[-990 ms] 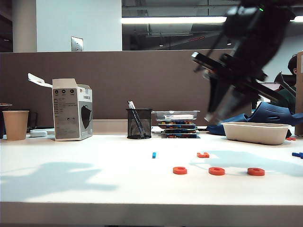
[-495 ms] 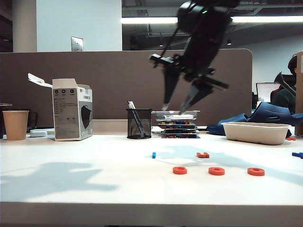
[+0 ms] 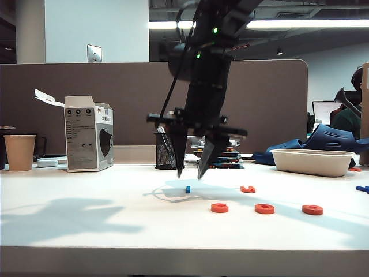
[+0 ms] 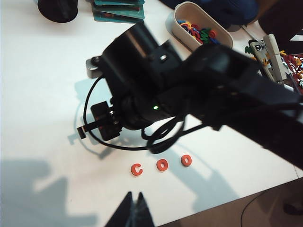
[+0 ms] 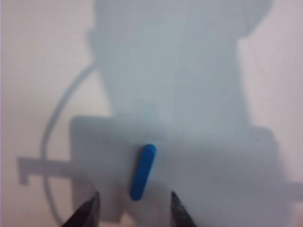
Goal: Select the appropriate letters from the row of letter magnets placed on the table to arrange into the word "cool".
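Blue and tiny, the bar magnet (image 5: 143, 172) is the "l" that the word needs, and it lies flat on the white table (image 3: 86, 190), behind the three orange-red ring letters (image 3: 264, 208) that already read c, o, o. It looks like hard, smooth plastic, very light, so it could slip or skid away if pushed. I think the best hold is across its thin middle, one finger on each long side. The right gripper (image 3: 189, 173) hangs just above it, jaws apart and holding nothing, pointing down at the table. The left gripper (image 4: 132, 213) waits off to the side; its dark tips look pressed together and empty. An orange-red hook letter (image 3: 248, 188) sits near the rings.
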Controlling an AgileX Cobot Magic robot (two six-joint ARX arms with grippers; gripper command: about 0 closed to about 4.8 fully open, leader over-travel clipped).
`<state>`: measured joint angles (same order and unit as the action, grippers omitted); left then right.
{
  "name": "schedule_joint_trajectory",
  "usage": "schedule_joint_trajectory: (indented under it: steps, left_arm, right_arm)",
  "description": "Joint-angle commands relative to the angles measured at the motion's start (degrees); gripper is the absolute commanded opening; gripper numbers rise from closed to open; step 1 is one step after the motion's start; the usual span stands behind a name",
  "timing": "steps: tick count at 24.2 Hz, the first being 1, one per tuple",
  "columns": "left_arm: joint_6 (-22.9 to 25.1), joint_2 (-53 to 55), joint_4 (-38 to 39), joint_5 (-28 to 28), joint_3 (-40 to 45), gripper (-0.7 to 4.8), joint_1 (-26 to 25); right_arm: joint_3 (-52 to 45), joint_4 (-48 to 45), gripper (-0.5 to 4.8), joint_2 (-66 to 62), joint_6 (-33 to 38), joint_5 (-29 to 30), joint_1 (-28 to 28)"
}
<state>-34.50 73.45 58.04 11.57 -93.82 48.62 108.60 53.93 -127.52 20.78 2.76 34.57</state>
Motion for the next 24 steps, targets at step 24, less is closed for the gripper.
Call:
schedule_joint_trajectory:
  steps: [24]
  left_arm:
    - [2.99,-0.20,-1.57,0.15,-0.35,-0.05,0.02]
  right_arm:
    - [1.14,4.13,-0.09,-7.87,-0.31,-9.31,4.79]
